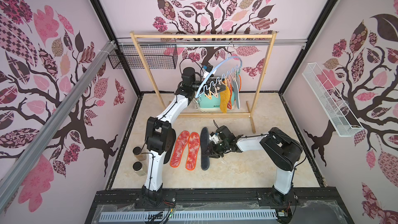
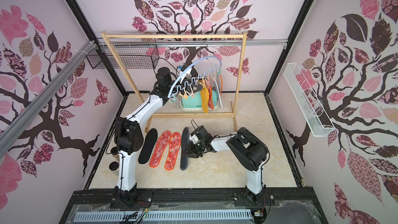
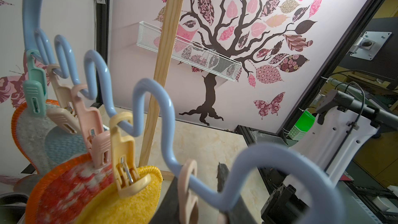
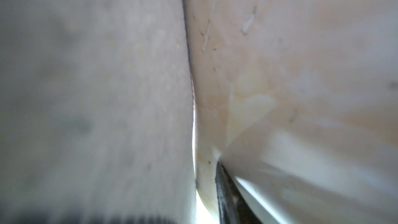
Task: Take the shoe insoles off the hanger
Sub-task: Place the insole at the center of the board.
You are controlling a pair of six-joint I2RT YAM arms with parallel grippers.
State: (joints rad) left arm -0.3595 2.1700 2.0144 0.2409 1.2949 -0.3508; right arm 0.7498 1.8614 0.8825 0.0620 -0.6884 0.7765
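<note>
From where I stand, the hanger [image 1: 219, 67] hangs by its hook from the rail of the wooden rack [image 1: 202, 36] at the far side, and it tilts so that its left end dips low. The left pincer [image 1: 216, 87] is raised to it and looks narrow, closed on the wavy lower bar.

Four insoles hang from clothespins [image 3: 122, 147] toward the hanger's right end:
- the mustard yellow insole [image 1: 224, 101] is nearest the left pincer
- a red-white insole [image 3: 71, 190] is just behind it
- the pale blue-grey insole [image 1: 237, 95] is next
- one more orange-edged insole [image 3: 25, 130] is at the end

Two empty pins [image 1: 210, 94] dangle at the left end. A mint-green appliance [image 1: 210, 105] sits on the surface [image 1: 247, 169] beneath them.

Four more insoles lie flat in a row on the near part of the surface. In a top view the black insole [image 2: 148, 146] is furthest left, beside the left arm. Then comes the pair of red-white insoles [image 1: 179, 148], lying side by side. The dark grey insole [image 1: 204, 147] is on the right.

The right pincer [image 1: 208, 150] is low over the dark grey insole's right edge. Its wrist view is blurred, and I cannot tell how wide the jaws stand or whether they grip it.

Two jars [image 1: 137, 160] stand at the near left.
</note>
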